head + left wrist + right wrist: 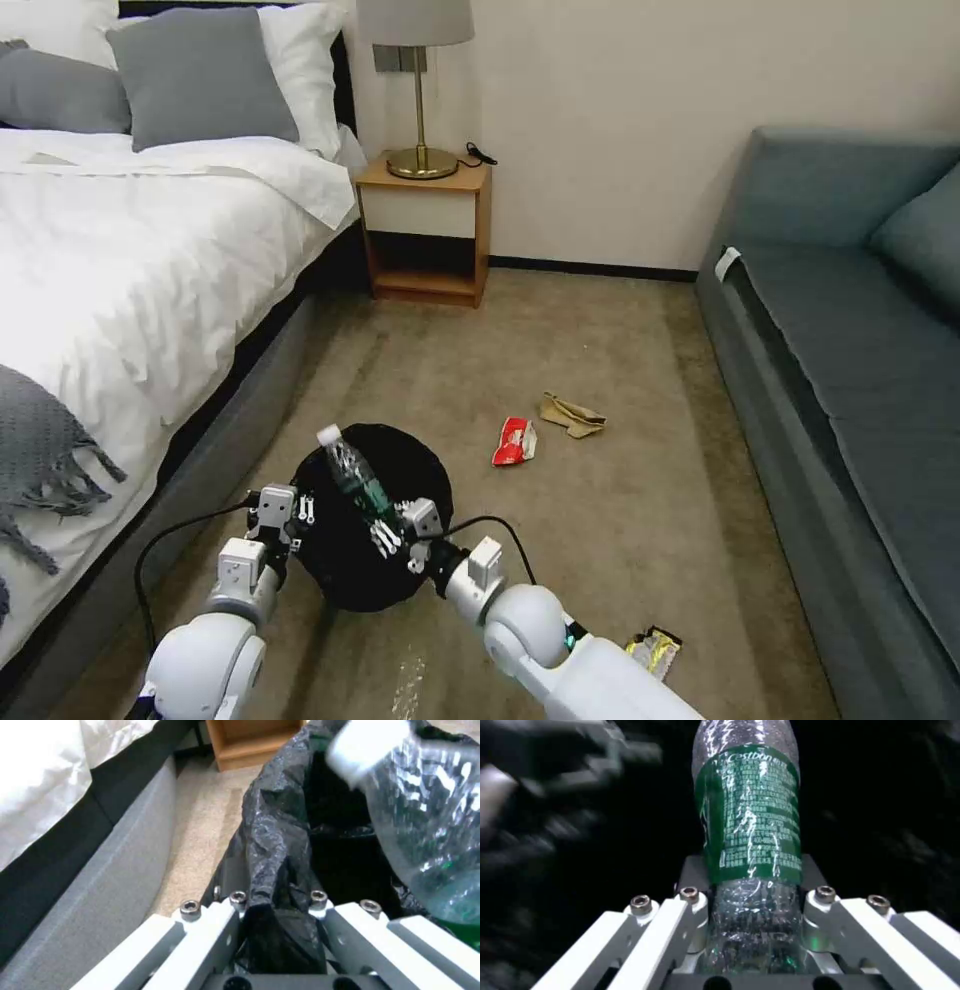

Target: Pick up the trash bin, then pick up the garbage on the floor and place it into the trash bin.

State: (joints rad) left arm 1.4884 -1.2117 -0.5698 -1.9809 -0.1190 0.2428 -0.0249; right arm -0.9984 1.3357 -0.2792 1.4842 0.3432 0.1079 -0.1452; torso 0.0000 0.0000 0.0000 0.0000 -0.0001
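Low in the head view, slightly left of centre, the left gripper (300, 508) pinches the rim of the trash bin (385, 570); its wrist camera shows the fingers (220, 930) drawn close on a fold of the black bag liner (272, 843), with the bed frame (100, 877) and carpet (205, 843) running past toward the upper part of that frame. The right gripper (395, 530) clamps the base of the clear bottle (352, 478), which slants over the bin's dark opening with its white cap toward the upper left. The right wrist view adds the bottle's green label (752, 813) and the fingers (690, 922) narrowed against the ribbed plastic. On the carpet lie the red-white packet (515, 442) and tan paper (572, 415) near centre, and the yellow-silver wrapper (655, 650) at lower right.
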